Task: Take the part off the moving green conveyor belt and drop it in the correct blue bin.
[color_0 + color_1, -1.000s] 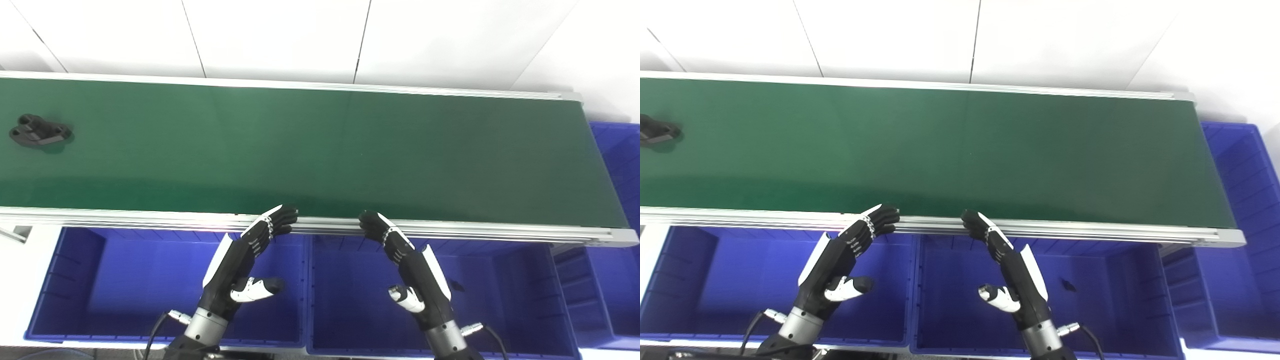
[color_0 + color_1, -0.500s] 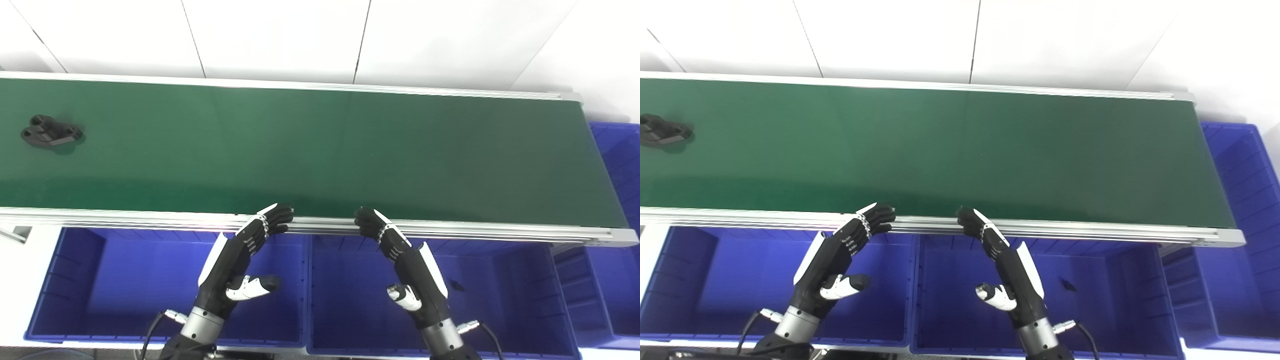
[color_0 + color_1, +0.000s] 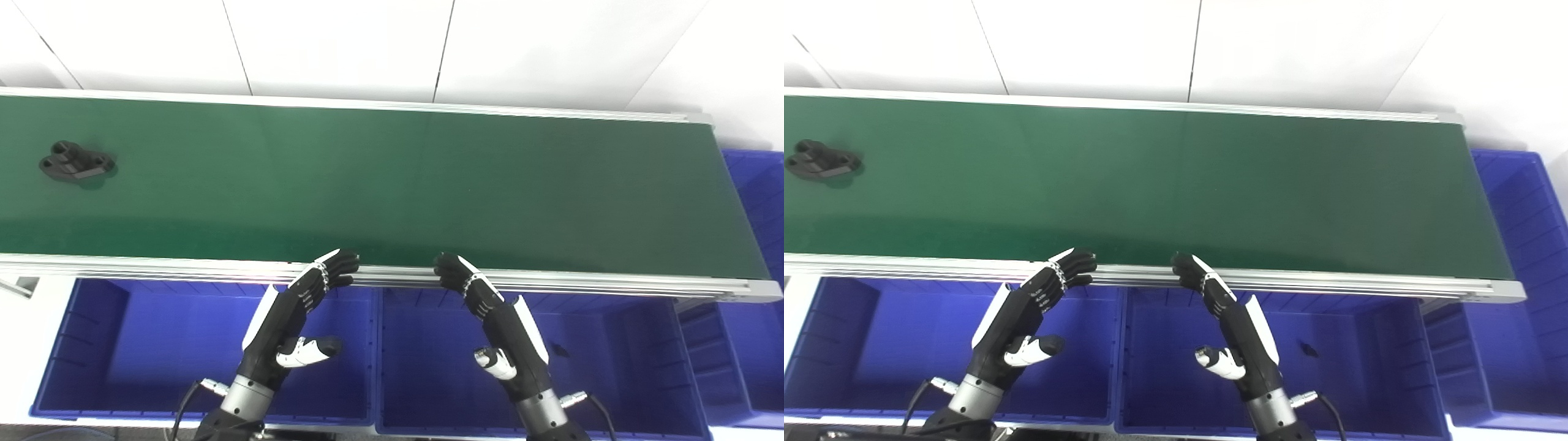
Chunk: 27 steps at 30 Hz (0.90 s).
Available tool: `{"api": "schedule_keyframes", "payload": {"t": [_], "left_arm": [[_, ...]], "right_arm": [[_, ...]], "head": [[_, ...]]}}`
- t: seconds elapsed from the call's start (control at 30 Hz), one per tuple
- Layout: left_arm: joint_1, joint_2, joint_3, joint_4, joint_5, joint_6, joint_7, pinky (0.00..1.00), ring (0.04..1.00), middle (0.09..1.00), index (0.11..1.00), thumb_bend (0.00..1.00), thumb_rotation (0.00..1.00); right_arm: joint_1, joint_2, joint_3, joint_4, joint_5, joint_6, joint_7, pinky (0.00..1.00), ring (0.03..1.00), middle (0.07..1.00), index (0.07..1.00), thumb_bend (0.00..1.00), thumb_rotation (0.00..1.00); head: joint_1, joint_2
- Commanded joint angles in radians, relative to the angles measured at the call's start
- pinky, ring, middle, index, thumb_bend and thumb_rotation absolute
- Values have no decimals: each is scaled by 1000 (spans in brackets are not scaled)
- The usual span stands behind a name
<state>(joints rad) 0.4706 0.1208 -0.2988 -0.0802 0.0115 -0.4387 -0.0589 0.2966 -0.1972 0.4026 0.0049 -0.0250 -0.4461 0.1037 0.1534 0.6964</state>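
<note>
A black part (image 3: 76,166) with round holes lies on the green conveyor belt (image 3: 392,184) at its far left. Both hands hover over the blue bins at the belt's near rail, far from the part. My left hand (image 3: 294,318) is open, fingers stretched toward the rail and thumb out, holding nothing. My right hand (image 3: 499,321) mirrors it, open and empty, over the middle bin (image 3: 643,367). The fingertips of both hands (image 3: 1078,263) reach the aluminium rail.
The left blue bin (image 3: 122,343) sits below the near rail beside the middle one. A small dark piece (image 3: 558,350) lies in the middle bin. Another blue bin (image 3: 1519,202) stands past the belt's right end. White wall panels rise behind the belt.
The black part has travelled rightward along the belt. Both hands shifted very slightly to the left, staying open.
</note>
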Motion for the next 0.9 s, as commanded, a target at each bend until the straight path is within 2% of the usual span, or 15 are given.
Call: {"api": "schedule_keyframes", "payload": {"t": [0.0,0.53,0.63,0.67,0.7,0.73,0.8,0.83,0.87], "left_arm": [[4,5,2,-25,3,-31,-3,808,840,846,833,871,710],[14,-1,5,-29,-6,-31,-11,808,840,848,834,866,705],[22,-1,7,-25,-9,-31,-18,813,843,849,837,876,711],[23,-1,8,-23,-11,-31,-23,815,847,852,840,870,699],[23,-4,13,-17,-20,-31,-35,815,847,852,840,870,698],[24,-7,18,-12,-26,-31,-45,811,845,849,837,863,681],[24,-16,28,2,-33,-31,-65,805,841,843,831,866,674],[23,-20,33,7,-34,-31,-73,801,838,840,828,873,674],[22,-24,36,14,-32,-31,-78,794,833,835,824,876,672]], "right_arm": [[6,4,-3,-32,-4,-24,0,850,877,883,888,925,896],[15,11,-17,-38,1,-24,19,847,873,878,890,931,893],[16,9,-10,-30,-8,-24,9,847,874,879,889,936,893],[14,7,-6,-27,-14,-24,3,837,873,882,894,915,911],[13,6,-3,-21,-17,-24,-3,836,872,882,894,914,911],[12,5,-1,-17,-19,-24,-8,828,869,879,891,916,910],[13,7,-5,-3,-4,-24,2,828,868,877,889,920,899],[13,8,-7,2,0,-24,5,824,865,875,888,923,898],[13,9,-10,10,6,-24,11,819,862,872,885,926,894]], "head": [[1,2],[2,7],[7,-28],[7,-28],[14,-51],[14,-51],[41,-95],[41,-95],[64,-121]]}}
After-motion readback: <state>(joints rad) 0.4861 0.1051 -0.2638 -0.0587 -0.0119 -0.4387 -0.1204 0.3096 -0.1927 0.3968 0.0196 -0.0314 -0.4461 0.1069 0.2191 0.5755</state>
